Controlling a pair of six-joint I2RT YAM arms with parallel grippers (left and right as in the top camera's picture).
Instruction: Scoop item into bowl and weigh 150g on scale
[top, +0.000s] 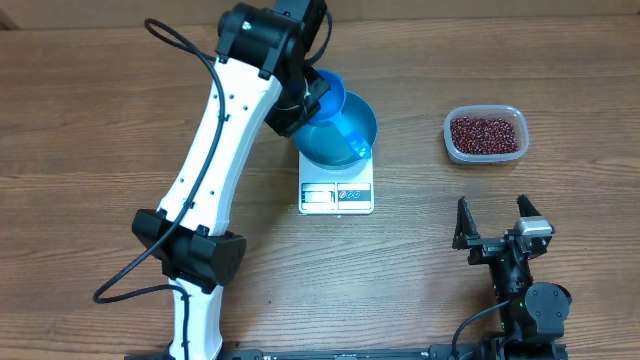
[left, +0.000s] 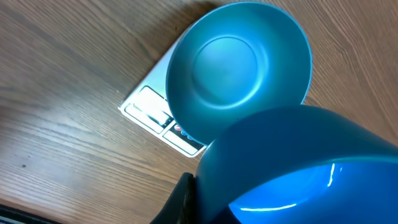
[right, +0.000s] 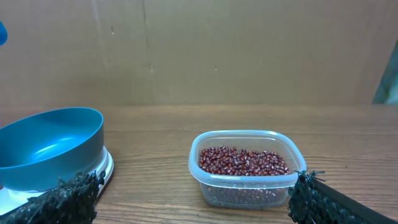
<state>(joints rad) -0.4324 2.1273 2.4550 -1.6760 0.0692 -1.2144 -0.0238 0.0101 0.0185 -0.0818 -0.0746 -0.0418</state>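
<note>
hovering over the scale (top: 336, 192), the left tool (top: 312, 100) is pressed together on a small blue scoop (top: 332, 88), held above the far left rim of the blue bowl (top: 340, 135), which sits on the scale and looks empty. the beans (top: 485, 132) lie in a clear tub (top: 450, 145) on the tabletop, well to the right of the scale, so the scoop must travel rightward to reach them. the right tool (top: 492, 208), spread wide and holding nothing, sits right of the scale toward the robot, nearer the tub.
</note>
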